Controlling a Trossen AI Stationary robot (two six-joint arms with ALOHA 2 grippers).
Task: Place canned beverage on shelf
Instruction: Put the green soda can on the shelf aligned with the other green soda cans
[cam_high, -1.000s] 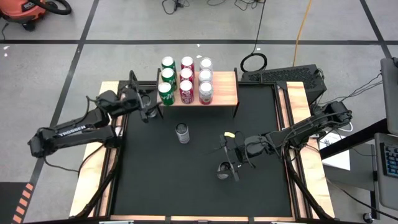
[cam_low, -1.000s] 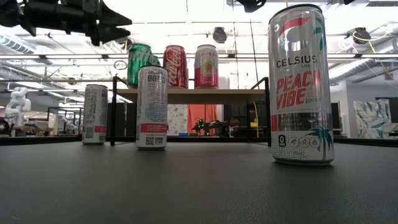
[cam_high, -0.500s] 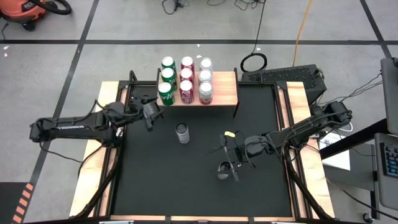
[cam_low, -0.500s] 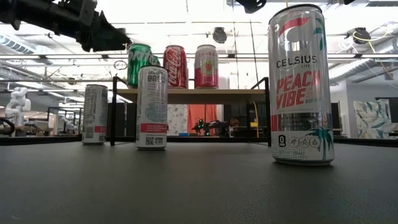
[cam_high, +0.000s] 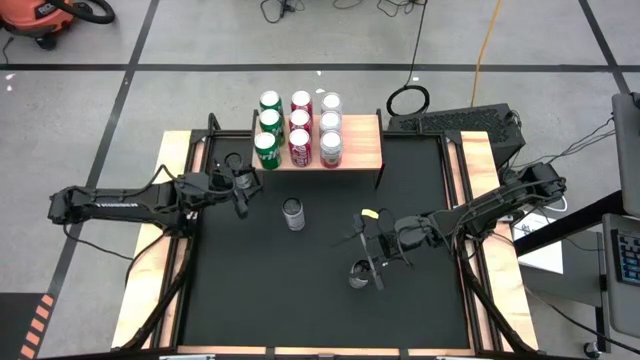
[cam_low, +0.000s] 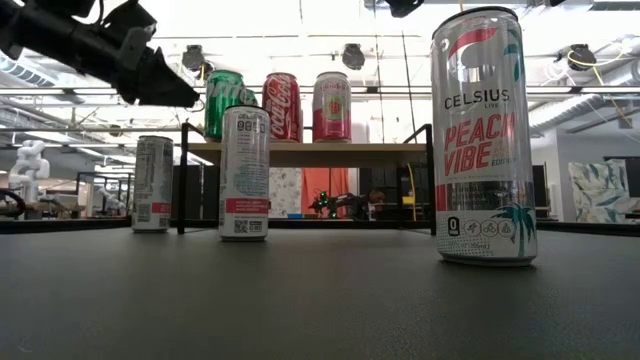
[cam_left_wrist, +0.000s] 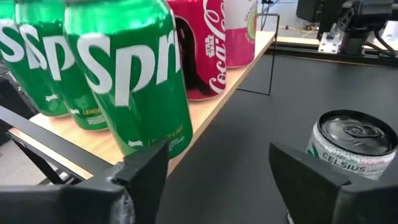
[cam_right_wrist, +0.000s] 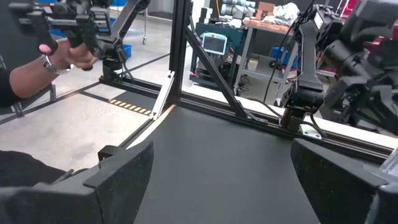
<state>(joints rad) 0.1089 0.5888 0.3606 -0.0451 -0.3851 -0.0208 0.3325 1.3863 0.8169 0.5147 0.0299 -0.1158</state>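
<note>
The wooden shelf (cam_high: 355, 145) stands at the mat's far edge and carries green, red and white cans (cam_high: 299, 147) upright in three rows. A silver Celsius can (cam_high: 293, 213) stands upright on the black mat (cam_high: 300, 290). My left gripper (cam_high: 240, 190) hovers open between the shelf's left end and that can. Its wrist view shows the nearest Sprite can (cam_left_wrist: 130, 81) and the Celsius can (cam_left_wrist: 351, 143) beyond its fingers. My right gripper (cam_high: 372, 260) waits open, high above another can (cam_high: 358, 275) near the mat's middle.
A third loose can (cam_low: 153, 183) stands on the mat by the shelf's left legs. The shelf's right end is bare wood. In the right wrist view a person's hand (cam_right_wrist: 62, 56) holds a control handle beyond the table. Wooden rails edge the mat on both sides.
My left gripper has swung from beside the shelf's left end toward the table's near edge and the silver can on the mat. It has come down and now points more steeply down. The cans have stayed in place.
</note>
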